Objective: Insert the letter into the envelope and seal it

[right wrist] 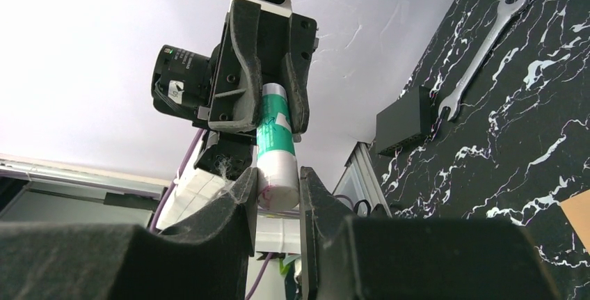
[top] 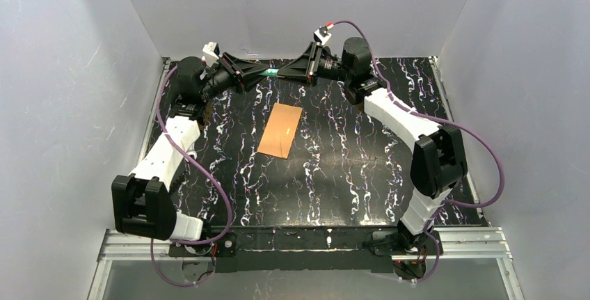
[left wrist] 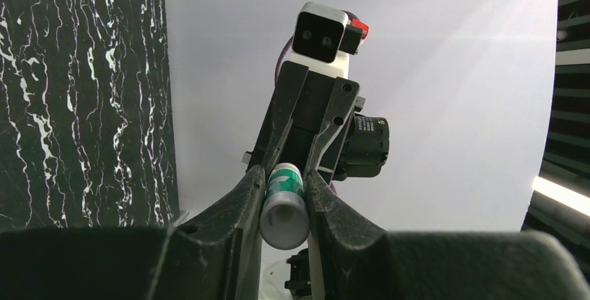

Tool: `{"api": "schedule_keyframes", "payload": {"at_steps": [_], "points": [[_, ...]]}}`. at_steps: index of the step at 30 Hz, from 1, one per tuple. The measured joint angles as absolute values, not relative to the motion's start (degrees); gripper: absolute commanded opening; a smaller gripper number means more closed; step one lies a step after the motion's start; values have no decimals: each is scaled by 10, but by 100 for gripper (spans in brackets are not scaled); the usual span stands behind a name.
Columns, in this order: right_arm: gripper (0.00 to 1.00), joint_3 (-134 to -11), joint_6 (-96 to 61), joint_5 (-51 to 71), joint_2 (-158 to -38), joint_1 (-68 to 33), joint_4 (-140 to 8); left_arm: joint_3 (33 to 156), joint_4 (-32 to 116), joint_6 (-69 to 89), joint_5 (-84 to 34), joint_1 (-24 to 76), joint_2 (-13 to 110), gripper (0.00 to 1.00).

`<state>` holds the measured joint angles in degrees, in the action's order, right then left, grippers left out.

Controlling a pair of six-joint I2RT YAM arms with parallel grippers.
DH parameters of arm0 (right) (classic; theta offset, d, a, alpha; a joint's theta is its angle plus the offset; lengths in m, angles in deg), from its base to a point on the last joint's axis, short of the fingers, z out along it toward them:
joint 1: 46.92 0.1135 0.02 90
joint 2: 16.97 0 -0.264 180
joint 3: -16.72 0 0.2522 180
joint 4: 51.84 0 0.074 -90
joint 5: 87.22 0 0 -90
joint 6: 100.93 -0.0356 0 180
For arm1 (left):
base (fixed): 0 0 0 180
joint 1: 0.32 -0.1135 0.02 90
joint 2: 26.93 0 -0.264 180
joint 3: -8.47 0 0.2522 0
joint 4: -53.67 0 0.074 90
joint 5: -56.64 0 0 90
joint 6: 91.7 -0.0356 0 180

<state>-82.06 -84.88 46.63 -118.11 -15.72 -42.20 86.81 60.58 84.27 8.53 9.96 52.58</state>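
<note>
1. At the near edge you have only the two arm bases, and nothing of the task lies there.
2. Mid-table [top: 348, 175], the envelope [top: 280, 130] lies flat, well apart from both claws. You can't tell from above whether its flap is open.
3. The letter shows in no view. It may already be inside the envelope, so check before you glue.
4. Toward the far edge, up off the surface, the left gripper [left wrist: 285, 195] and right gripper [right wrist: 277, 188] face each other, tips nearly meeting. Both are clamped on one white-and-green glue stick [right wrist: 273, 140], one claw on each end. This looks like a cap pull or a hand-over.
5. Risk: the tube is round and each claw bites only a short length. If you pull off-axis, it can twist out of one grip and drop.
6. Risk: if the cap lets go suddenly, either arm can jerk, and the back wall is just behind them.
7. Farthest back, a wrench [right wrist: 480, 56] and a black box [right wrist: 403, 119] lie by the wall. A dropped stick could roll there, awkward for you to reach.
</note>
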Motion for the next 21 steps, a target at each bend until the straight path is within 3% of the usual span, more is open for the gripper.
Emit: {"api": "schedule_keyframes", "payload": {"at_steps": [10, 21], "points": [[1, -825, -873, 464, -1191, -159, -398, 865, 646, 843, 56, 111, 537, 0], [1, -803, -979, 450, -1222, -164, -207, 864, 743, 874, 32, 119, 554, 0]]}}
